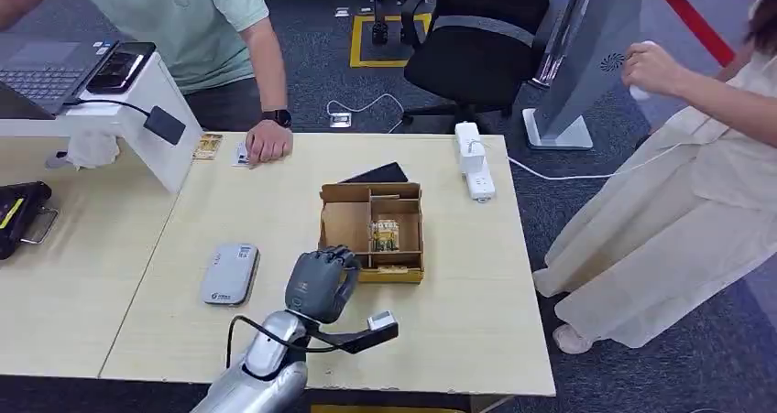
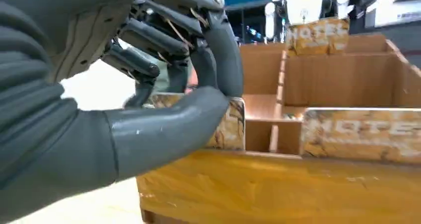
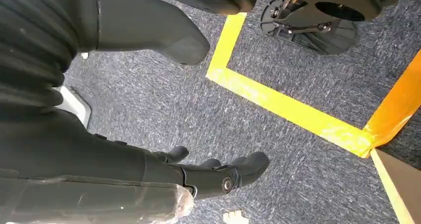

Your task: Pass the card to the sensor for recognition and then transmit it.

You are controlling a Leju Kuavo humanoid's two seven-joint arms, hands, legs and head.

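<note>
left hand [image 2: 164, 85] pinches a card [image 2: 226, 129] by its top edge at the near-left corner of the cardboard box [image 1: 408, 271]; it looks thin, stiff and slick, so an edge grip seems safest.

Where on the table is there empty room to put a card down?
Bare wood lies between the grey sensor and the left hand, and along the near edge right of the cardboard box. Another bare stretch lies between the box and the power strip. It is crowded at the box, where the hand touches a card.
</note>
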